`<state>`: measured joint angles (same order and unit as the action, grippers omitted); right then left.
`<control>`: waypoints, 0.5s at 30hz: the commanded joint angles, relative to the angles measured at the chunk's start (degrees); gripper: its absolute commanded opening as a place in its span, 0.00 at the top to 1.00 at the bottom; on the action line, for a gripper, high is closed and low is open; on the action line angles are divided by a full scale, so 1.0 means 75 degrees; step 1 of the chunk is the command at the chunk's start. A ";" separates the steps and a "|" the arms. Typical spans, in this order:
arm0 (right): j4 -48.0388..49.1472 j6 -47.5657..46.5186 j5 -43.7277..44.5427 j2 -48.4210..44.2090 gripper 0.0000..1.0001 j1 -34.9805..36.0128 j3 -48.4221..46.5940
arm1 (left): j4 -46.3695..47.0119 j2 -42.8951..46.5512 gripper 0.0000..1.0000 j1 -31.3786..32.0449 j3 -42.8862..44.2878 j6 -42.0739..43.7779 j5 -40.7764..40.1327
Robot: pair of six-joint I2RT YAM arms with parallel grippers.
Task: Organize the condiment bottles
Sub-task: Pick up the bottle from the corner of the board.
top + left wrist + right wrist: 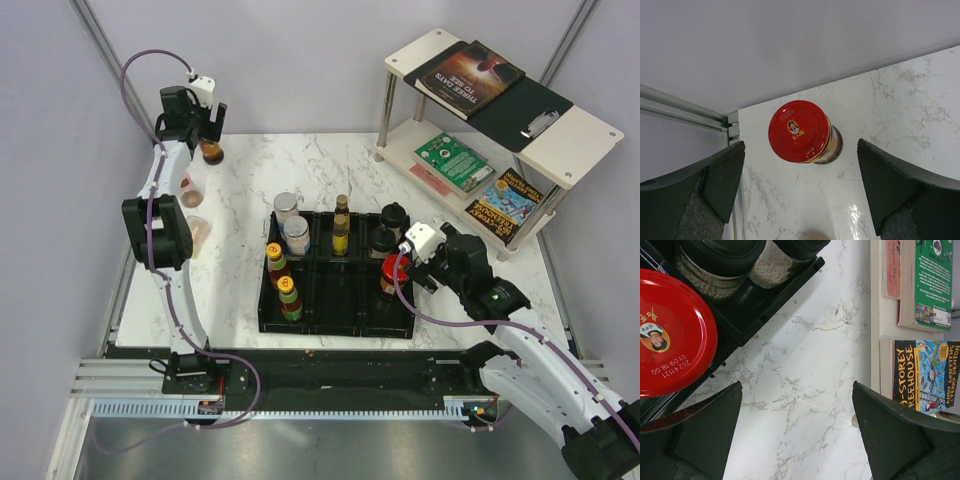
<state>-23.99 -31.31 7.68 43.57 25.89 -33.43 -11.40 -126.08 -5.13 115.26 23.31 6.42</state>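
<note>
A red-capped jar [800,131] stands upright on the marble in the far left corner [210,151]. My left gripper [800,197] hangs open just above and short of it [211,132], with nothing between the fingers. The black tray [335,322] holds two yellow-capped sauce bottles [283,280], two silver-lidded jars [292,222], two slim dark bottles [341,226], two black-lidded jars [388,228] and another red-capped jar [670,335]. My right gripper [797,437] is open over bare marble just right of that jar [408,272]. Two pinkish containers [193,190] lie partly hidden behind the left arm.
A two-level white shelf [590,125] with books [922,282] stands at the back right, close to my right gripper. The wall runs right behind the left corner jar, and a metal rail is to its left.
</note>
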 commanded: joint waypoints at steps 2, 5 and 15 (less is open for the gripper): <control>0.0128 -0.0032 -0.0005 0.0061 0.02 -0.0030 0.0004 | 0.0325 -0.0883 0.01 -0.0078 0.1271 -0.0214 -0.0351; 0.0128 -0.0044 0.0030 0.0155 0.02 -0.0030 0.0004 | 0.0219 -0.1235 0.01 -0.0113 0.1647 -0.0260 -0.0293; 0.0128 -0.0044 0.0112 0.0237 0.02 -0.0030 -0.0007 | -0.0133 -0.1939 0.01 -0.0395 0.2268 -0.0741 0.0234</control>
<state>-23.99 -31.51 7.84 45.12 25.91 -33.41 -12.21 -138.96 -7.11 129.03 20.60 6.22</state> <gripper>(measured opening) 0.982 0.993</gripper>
